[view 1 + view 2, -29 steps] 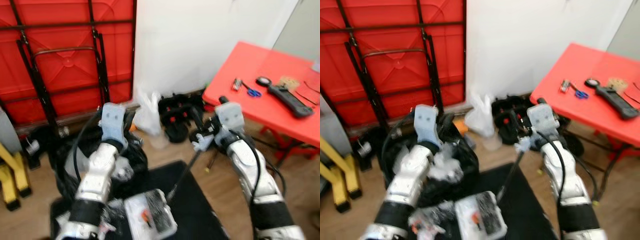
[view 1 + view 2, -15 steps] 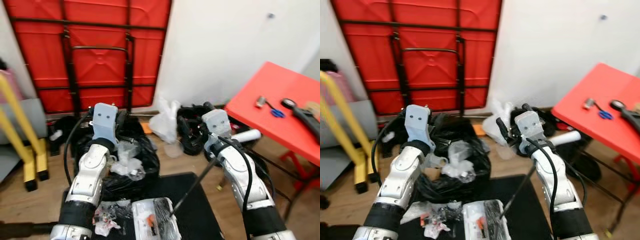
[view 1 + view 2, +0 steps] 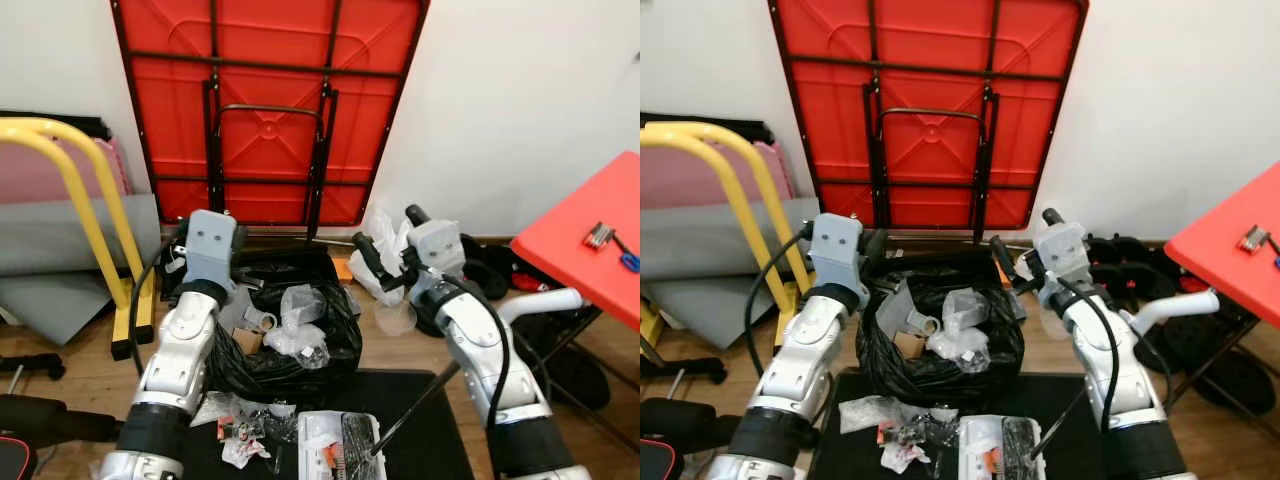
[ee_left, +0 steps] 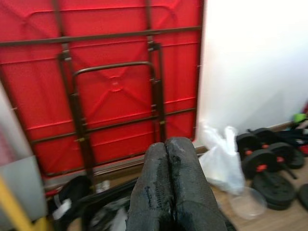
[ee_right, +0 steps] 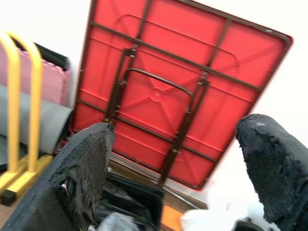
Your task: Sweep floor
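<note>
— Litter (image 3: 243,432) where?
— On the black mat (image 3: 420,445), below both hands, beside the bin bag (image 3: 290,345).
— Hands?
— Left hand (image 4: 169,159) clenched, empty; right hand (image 5: 183,159) spread, empty.

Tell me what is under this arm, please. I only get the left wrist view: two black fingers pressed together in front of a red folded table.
Observer: Below the left end effector stands an open black rubbish bag stuffed with plastic wrappers.
Operator: And the other arm?
Observer: The right end effector is raised near the bag's right side, its fingers wide apart with nothing between them.
Operator: Any mess on the floor?
Observer: Yes, loose scraps lie on a black mat in front of the bag, nearer the robot.
</note>
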### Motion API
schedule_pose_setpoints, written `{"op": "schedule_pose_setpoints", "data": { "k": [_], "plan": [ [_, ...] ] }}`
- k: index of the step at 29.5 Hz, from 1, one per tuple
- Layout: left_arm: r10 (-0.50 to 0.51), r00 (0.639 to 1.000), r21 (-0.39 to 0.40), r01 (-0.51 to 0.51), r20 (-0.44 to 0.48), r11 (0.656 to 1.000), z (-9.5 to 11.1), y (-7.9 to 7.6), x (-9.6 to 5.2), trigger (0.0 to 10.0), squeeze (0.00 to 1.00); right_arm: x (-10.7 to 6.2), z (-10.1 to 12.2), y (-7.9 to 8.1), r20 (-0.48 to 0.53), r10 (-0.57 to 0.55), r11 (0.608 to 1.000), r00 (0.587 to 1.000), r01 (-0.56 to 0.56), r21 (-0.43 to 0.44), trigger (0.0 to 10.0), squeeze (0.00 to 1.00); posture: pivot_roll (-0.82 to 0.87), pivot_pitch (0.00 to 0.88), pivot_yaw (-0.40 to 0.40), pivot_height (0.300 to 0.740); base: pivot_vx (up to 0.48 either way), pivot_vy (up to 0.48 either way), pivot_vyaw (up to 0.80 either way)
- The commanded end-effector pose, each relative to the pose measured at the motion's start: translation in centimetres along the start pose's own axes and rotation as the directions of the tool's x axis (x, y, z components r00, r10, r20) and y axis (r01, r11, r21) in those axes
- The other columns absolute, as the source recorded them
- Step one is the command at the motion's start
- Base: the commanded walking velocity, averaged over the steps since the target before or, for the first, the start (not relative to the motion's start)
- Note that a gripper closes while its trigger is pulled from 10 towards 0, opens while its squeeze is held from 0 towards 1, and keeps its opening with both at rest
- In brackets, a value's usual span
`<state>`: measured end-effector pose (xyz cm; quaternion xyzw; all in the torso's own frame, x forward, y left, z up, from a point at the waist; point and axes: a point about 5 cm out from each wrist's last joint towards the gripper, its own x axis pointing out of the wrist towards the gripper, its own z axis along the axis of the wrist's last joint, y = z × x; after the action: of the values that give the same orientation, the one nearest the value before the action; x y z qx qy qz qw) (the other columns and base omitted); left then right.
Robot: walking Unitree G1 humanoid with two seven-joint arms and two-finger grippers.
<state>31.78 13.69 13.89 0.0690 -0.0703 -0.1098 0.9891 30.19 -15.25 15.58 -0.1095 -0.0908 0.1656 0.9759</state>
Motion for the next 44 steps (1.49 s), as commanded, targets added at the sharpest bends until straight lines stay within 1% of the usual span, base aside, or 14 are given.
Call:
{"op": "schedule_pose_setpoints", "data": {
  "k": [1, 8, 18, 22, 25, 27, 29, 33, 34, 35, 36, 40, 41, 44],
  "plan": [
    [-0.037, 0.999, 0.001, 0.037, -0.015, 0.999, -0.2, -0.8, 0.1, 10.0, 0.00, -0.3, -0.3, -0.6, -0.013, -0.019, 1.000, 1.000, 0.019, 0.003, 10.0, 0.00, -0.15, 0.000, -0.160, 0.740, 0.000, -0.360, 0.00],
    [-0.037, 0.999, 0.000, 0.037, -0.016, 0.999, -0.2, -0.9, 0.0, 10.0, 0.00, -0.3, -0.4, -0.7, -0.018, -0.020, 1.000, 1.000, 0.020, 0.004, 10.0, 0.00, -0.14, 0.000, -0.162, 0.740, 0.000, -0.335, 0.00],
    [-0.024, 1.000, -0.001, 0.024, -0.018, 1.000, -0.2, -0.8, 0.1, 10.0, 0.00, -0.2, -0.3, -0.7, -0.024, -0.028, 1.000, 0.999, 0.028, 0.001, 10.0, 0.00, -0.14, 0.000, -0.161, 0.740, 0.000, 0.000, 0.00],
    [-0.019, 1.000, -0.005, 0.019, -0.015, 1.000, -0.2, -0.7, 0.1, 10.0, 0.00, 0.1, 0.1, -0.8, -0.024, -0.061, 0.998, 0.998, 0.061, -0.009, 10.0, 0.00, -0.14, 0.000, -0.160, 0.740, 0.000, 0.000, 0.00],
    [-0.007, 1.000, -0.009, 0.007, -0.008, 1.000, 0.0, -0.4, 0.1, 10.0, 0.00, 0.7, 0.9, -0.4, -0.029, -0.023, 0.997, 0.999, 0.025, 0.068, 10.0, 0.00, -0.14, 0.000, -0.157, 0.736, 0.000, 0.000, 0.00],
    [-0.004, 1.000, -0.009, 0.004, -0.005, 1.000, 0.0, -0.3, 0.1, 10.0, 0.00, 0.8, 1.2, -0.3, -0.023, -0.007, 0.995, 1.000, 0.010, 0.096, 10.0, 0.00, -0.15, 0.000, -0.156, 0.731, 0.000, 0.000, 0.00],
    [0.011, 1.000, -0.003, -0.011, 0.001, 1.000, 0.1, 0.1, 0.2, 10.0, 0.00, 0.8, 2.7, 0.5, 0.036, 0.089, 0.974, 0.995, -0.095, 0.207, 10.0, 0.00, -0.15, 0.000, -0.154, 0.721, 0.000, 0.000, 0.00],
    [0.020, 1.000, 0.009, -0.020, 0.006, 1.000, 0.2, 0.3, 0.3, 10.0, 0.00, 0.7, 3.3, 0.9, 0.054, 0.140, 0.955, 0.989, -0.149, 0.257, 10.0, 0.00, -0.15, 0.000, -0.153, 0.711, 0.000, 0.000, 0.00],
    [0.019, 1.000, 0.013, -0.019, 0.008, 1.000, 0.2, 0.4, 0.3, 5.4, 0.00, 0.6, 3.0, 0.8, 0.040, 0.141, 0.955, 0.989, -0.147, 0.257, 10.0, 0.00, -0.15, 0.000, -0.152, 0.706, 0.000, 0.000, 0.00],
    [0.019, 1.000, 0.013, -0.019, 0.008, 1.000, 0.2, 0.4, 0.3, 5.4, 0.00, 0.6, 3.0, 0.8, 0.040, 0.141, 0.955, 0.989, -0.147, 0.257, 10.0, 0.00, -0.15, 0.000, -0.152, 0.706, 0.000, 0.000, 0.00],
    [0.017, 1.000, 0.018, -0.017, 0.013, 1.000, 0.3, 0.4, 0.3, 0.0, 0.00, 0.5, 2.6, 0.6, 0.021, 0.137, 0.958, 0.990, -0.138, 0.252, 10.0, 0.00, -0.15, 0.000, -0.151, 0.701, 0.000, 0.000, 0.00],
    [0.013, 1.000, 0.029, -0.014, 0.016, 0.999, 0.3, 0.3, 0.2, 0.0, 0.00, 0.2, 1.9, 0.4, -0.017, 0.141, 0.960, 0.990, -0.133, 0.248, 10.0, 0.00, -0.16, 0.000, -0.148, 0.691, 0.000, 0.000, 0.00],
    [0.013, 1.000, 0.032, -0.013, 0.013, 0.999, 0.3, 0.3, 0.2, 2.1, 0.00, 0.1, 1.7, 0.3, -0.033, 0.145, 0.959, 0.989, -0.132, 0.251, 10.0, 0.00, -0.16, 0.000, -0.146, 0.686, 0.000, 0.000, 0.00],
    [0.013, 1.000, 0.034, -0.013, 0.011, 0.999, 0.2, 0.3, 0.2, 2.1, 0.00, 0.0, 1.6, 0.3, -0.043, 0.147, 0.958, 0.988, -0.132, 0.254, 10.0, 0.00, -0.16, 0.000, -0.147, 0.681, 0.000, 0.000, 0.00]
  ]
}}
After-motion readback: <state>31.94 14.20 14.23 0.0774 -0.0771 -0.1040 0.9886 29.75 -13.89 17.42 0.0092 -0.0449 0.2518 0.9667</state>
